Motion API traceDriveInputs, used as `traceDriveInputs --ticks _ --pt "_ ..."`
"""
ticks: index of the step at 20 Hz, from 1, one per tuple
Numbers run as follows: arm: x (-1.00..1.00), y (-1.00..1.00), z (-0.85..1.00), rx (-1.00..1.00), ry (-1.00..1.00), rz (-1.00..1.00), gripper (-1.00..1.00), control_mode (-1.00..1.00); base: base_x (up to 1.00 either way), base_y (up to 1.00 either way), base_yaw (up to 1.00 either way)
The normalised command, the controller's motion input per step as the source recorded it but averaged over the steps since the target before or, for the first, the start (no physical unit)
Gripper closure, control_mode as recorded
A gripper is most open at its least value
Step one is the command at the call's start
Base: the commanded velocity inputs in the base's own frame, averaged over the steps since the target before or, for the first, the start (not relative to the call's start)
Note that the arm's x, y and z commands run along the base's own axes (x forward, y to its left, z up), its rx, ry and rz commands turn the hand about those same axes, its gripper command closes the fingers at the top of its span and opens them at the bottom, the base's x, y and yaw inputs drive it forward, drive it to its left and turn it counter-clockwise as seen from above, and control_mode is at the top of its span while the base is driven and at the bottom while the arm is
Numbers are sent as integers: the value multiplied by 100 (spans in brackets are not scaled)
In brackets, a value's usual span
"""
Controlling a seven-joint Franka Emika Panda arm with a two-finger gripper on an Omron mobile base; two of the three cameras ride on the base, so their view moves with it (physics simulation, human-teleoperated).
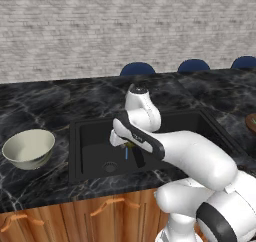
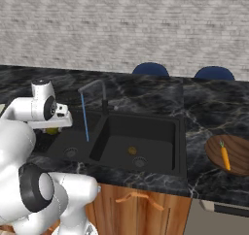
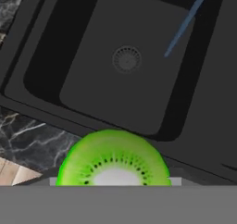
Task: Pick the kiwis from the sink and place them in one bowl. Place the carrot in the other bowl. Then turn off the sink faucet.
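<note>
Hand view showed a bright green cut kiwi [image 3: 113, 159], its pale core ringed with dark seeds, sitting at the bottom of the picture right against the hand, above the near edge of the black rectangular double-basin sink [image 3: 51, 56]. The hand [image 1: 131, 147] held this kiwi between its jaws over the left basin; a bit of yellow-green showed under it in the left base view, and in the right base view the fruit [image 2: 52, 130] peeked out beneath the white wrist. A second, dull brown kiwi [image 2: 132, 150] lay on the floor of the right basin, close to its round drain [image 2: 139, 161]. A thin blue water stream [image 2: 85, 117] fell from the slim dark grey faucet [image 2: 97, 91] at the back edge of the sink into the left basin.

The wide off-white glossy bowl [image 1: 29, 148] stood on the black marble surface [image 1: 40, 101] to the left of the sink, well apart from the hand. At the right end of the surface a brown wooden bowl [image 2: 231, 154] held a thin orange carrot [image 2: 224, 156] with a green tip. Blue rounded chair backs [image 2: 151, 69] rose behind the far edge of the surface.
</note>
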Motion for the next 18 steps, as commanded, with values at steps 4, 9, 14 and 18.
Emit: traceDriveInputs --ticks 4,9,14,18 --pt "-6 70 3 0 -3 10 100 -100 0 0 0" --pt "-17 63 14 0 -10 9 100 -100 0 0 0" --pt "-17 59 18 0 -10 10 100 -100 0 0 0" --pt "-17 56 17 0 -6 11 100 -100 0 0 0"
